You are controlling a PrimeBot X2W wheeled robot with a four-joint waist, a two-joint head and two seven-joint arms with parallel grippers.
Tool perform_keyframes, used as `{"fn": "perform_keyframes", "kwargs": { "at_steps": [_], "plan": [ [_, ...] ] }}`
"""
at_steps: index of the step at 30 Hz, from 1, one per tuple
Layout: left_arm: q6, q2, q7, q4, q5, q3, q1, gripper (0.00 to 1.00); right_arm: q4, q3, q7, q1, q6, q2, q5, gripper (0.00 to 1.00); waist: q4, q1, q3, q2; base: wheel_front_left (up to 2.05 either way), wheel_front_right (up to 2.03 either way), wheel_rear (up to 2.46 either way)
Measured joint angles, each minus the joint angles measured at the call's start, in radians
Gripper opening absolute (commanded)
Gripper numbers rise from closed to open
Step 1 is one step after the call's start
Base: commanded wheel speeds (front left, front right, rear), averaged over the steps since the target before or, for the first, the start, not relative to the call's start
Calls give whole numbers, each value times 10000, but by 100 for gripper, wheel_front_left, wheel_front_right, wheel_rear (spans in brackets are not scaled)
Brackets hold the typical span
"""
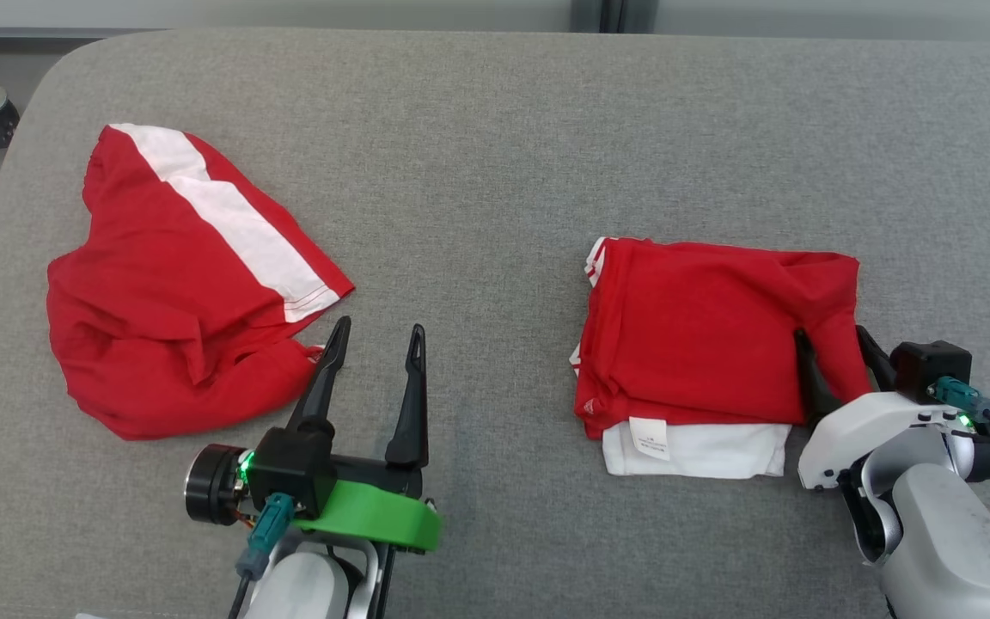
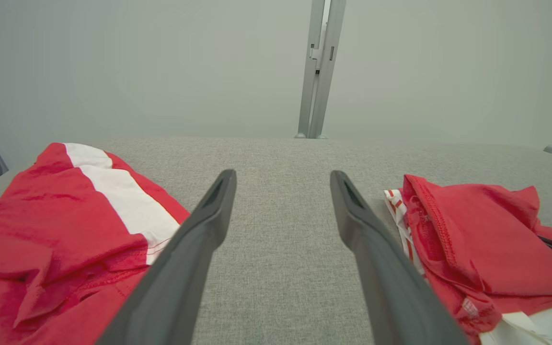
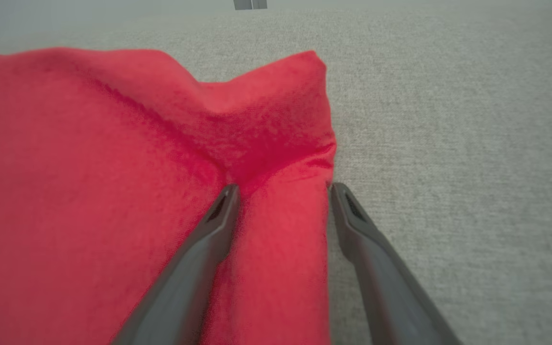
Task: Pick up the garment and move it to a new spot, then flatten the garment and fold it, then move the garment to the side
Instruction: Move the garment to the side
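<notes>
The folded garment (image 1: 701,335) sits at about 4 o'clock in my head view, a red, roughly square stack. A white layer (image 1: 701,451) shows along its near edge with a small label (image 1: 650,438) on it. The edges line up reasonably well, though the right side humps up into a loose ridge rather than lying flat.

My right gripper (image 1: 834,352) is at that ridge, at the stack's 3 o'clock edge. Its jaws are spread wide and straddle the raised fold: one finger rests on top of the cloth, the other at its outer edge against the grey surface (image 1: 478,172). The cloth lies between the fingers but is not pinched.

My left gripper (image 1: 379,331) is at about 7 o'clock, fingers spread wide and pointing to 12 over bare surface, holding nothing. It stands between the two pieces of clothing, its left fingertip close to the hem of a crumpled garment (image 1: 177,301), red with a white stripe, heaped at 9 o'clock.

I judge the pick-up, flattening and folding done for the garment on the right, since it lies as a tidy stack. I cannot tell whether the last step, moving it to the side, is finished or about to start. The stack already lies right of centre, and the right jaws could be set to close on the ridge or just letting go. If the crumpled piece is also to be done, all its steps remain.
</notes>
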Motion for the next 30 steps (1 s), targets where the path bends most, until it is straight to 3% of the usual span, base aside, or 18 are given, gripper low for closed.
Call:
{"fn": "perform_keyframes", "kwargs": {
  "at_steps": [1, 2, 15, 23, 30],
  "plan": [
    [6, 0, 0, -4, -2, -10, 0, 100, 69, 84, -75, -49, 0, -19, -10, 7, -25, 0, -11, 0, 0, 0, 0],
    [15, 0, 0, -12, -2, -13, 0, 100, 119, 153, -136, -79, 0, -40, -38, 0, -55, 0, -23, 0, 0, 0, 0],
    [-109, -4, 0, -268, 102, 138, -74, 100, 86, 961, -589, -805, 10, -1026, -1091, 0, -1183, 0, -251, 0, 0, 0, 0],
    [-201, -12, 0, -518, 382, -81, -739, 100, 50, 1507, -625, -1685, 10, -2694, -1078, 0, -2028, 0, 177, 0, 0, 0, 0],
    [-194, -15, 0, -667, 523, -384, -1639, 100, 477, 1183, -637, -2701, 10, -4061, -750, 0, -2459, 0, 1113, 0, 0, 0, 0]
  ]
}}
